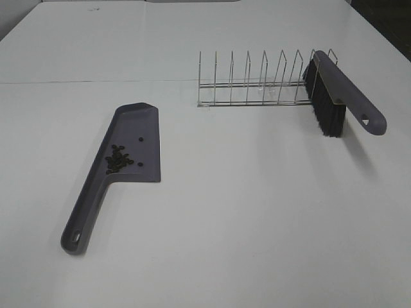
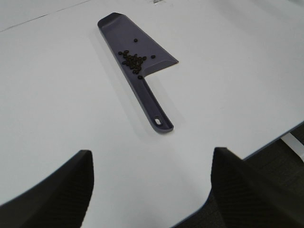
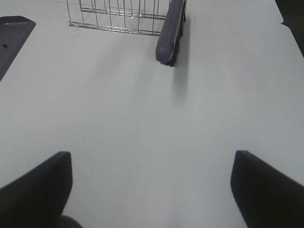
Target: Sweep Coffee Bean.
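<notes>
A grey dustpan (image 1: 122, 160) lies flat on the white table, left of centre, handle toward the front. The coffee beans (image 1: 118, 159) sit in a dark cluster on its blade near the handle, with two strays farther up; they also show in the left wrist view (image 2: 133, 60). A grey brush with black bristles (image 1: 337, 102) rests upright in the right end of a wire rack (image 1: 257, 83). My left gripper (image 2: 151, 190) is open and empty, well back from the dustpan handle (image 2: 156, 111). My right gripper (image 3: 152, 190) is open and empty, short of the brush (image 3: 170, 33).
The wire rack (image 3: 118, 16) stands at the back right of the table. The table's front edge (image 2: 266, 147) shows in the left wrist view, with dark floor beyond. A seam (image 1: 96, 82) runs across the tabletop behind the dustpan.
</notes>
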